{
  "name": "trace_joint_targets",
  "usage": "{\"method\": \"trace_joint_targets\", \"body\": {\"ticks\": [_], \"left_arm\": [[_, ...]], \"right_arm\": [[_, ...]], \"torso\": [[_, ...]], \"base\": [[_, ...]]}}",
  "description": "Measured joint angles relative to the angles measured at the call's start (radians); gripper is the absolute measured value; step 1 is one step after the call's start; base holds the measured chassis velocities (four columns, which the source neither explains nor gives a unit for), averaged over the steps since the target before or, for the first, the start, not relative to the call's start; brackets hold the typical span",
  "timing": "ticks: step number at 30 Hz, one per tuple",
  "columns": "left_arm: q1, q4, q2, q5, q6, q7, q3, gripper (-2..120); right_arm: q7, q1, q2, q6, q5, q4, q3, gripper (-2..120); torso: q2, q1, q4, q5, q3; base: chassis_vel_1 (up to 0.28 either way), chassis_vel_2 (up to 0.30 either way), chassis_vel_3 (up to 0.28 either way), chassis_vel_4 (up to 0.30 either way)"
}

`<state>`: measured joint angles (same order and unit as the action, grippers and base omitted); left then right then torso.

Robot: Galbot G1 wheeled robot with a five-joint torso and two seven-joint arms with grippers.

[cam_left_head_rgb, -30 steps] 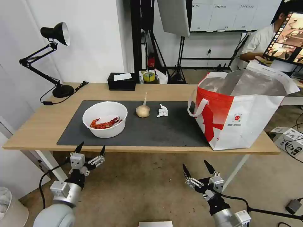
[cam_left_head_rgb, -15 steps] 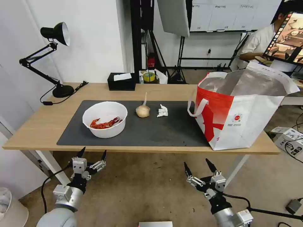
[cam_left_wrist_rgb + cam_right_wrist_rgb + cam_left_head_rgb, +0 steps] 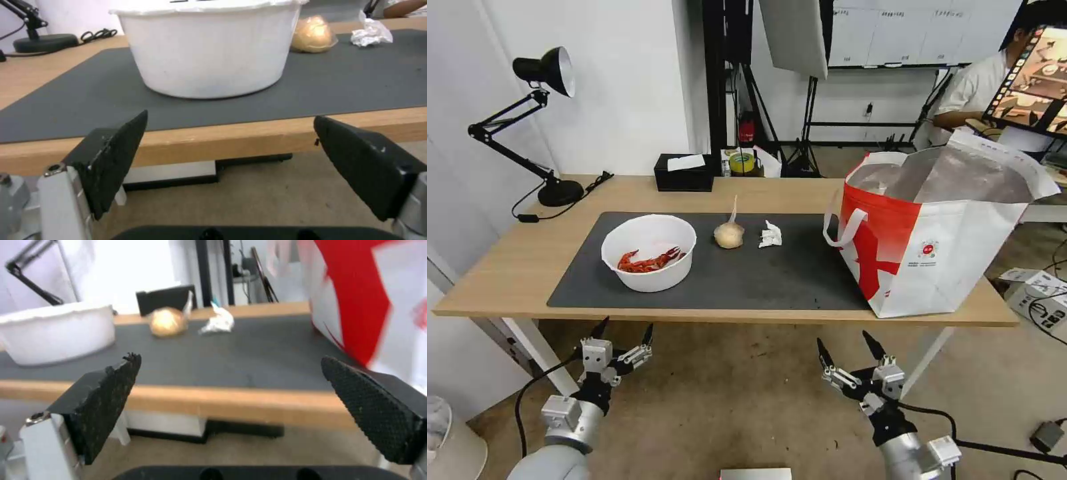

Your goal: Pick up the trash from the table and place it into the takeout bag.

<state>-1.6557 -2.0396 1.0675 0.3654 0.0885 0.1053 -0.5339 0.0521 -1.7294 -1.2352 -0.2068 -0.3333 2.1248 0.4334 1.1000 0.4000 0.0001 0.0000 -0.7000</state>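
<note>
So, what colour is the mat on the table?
The mat is dark grey, plain, seen best in the head view.

Studio-like lab or office: behind the table [image 3: 527, 260] stand a softbox [image 3: 792, 33] on light stands, a wall whiteboard [image 3: 920, 30], and a monitor [image 3: 1030, 83]; cables cross the concrete floor [image 3: 740, 400].

Left pincer [image 3: 625, 326] and right pincer [image 3: 847, 343] hang low, fingers spread.

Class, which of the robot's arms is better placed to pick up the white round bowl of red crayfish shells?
Probably left: the open left gripper sits below the table edge nearest the white round bowl; the right gripper is farther.
</note>
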Motion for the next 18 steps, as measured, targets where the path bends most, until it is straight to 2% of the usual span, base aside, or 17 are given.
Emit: {"method": "trace_joint_targets", "body": {"ticks": [5,6,9,10,11,15,18], "left_arm": [[0.005,-0.002,-0.005,0.002,-0.001,0.000,-0.004,100],[0.010,-0.006,-0.008,0.004,-0.003,0.001,-0.005,100],[0.014,-0.007,-0.009,0.004,-0.008,0.001,-0.005,100],[0.018,-0.008,-0.010,0.004,-0.014,0.002,-0.002,100],[0.018,-0.008,-0.010,0.004,-0.014,0.002,-0.002,100],[0.029,-0.004,-0.010,0.004,-0.021,0.005,0.008,100],[0.032,-0.001,-0.010,0.004,-0.023,0.006,0.011,100]], "right_arm": [[-0.017,0.061,0.026,0.042,-0.024,0.016,-0.035,100],[-0.031,0.123,0.051,0.073,-0.046,0.019,-0.063,100],[-0.042,0.179,0.076,0.095,-0.066,0.013,-0.086,100],[-0.051,0.241,0.111,0.118,-0.090,-0.001,-0.116,100],[-0.051,0.241,0.111,0.118,-0.090,-0.001,-0.116,100],[-0.070,0.380,0.203,0.162,-0.149,-0.040,-0.185,100],[-0.083,0.441,0.242,0.187,-0.183,-0.057,-0.213,100]], "torso": [[0.000,0.000,-0.0001,-0.0001,0.000],[0.000,0.000,-0.0001,0.0000,0.000],[0.000,0.000,-0.0002,0.0000,0.000],[0.000,0.000,-0.0001,0.0002,0.000],[0.000,0.000,-0.0001,0.0002,0.000],[0.000,0.000,0.0000,0.0001,0.000],[0.000,0.000,0.0000,0.0000,0.000]], "base": [[0.000,0.000,0.000,0.000],[0.000,0.000,0.000,0.000],[0.000,0.000,0.000,0.000],[0.000,0.000,0.000,0.000],[0.000,0.000,0.000,0.000],[0.000,0.000,0.000,0.000],[0.000,0.000,0.000,0.000]]}}
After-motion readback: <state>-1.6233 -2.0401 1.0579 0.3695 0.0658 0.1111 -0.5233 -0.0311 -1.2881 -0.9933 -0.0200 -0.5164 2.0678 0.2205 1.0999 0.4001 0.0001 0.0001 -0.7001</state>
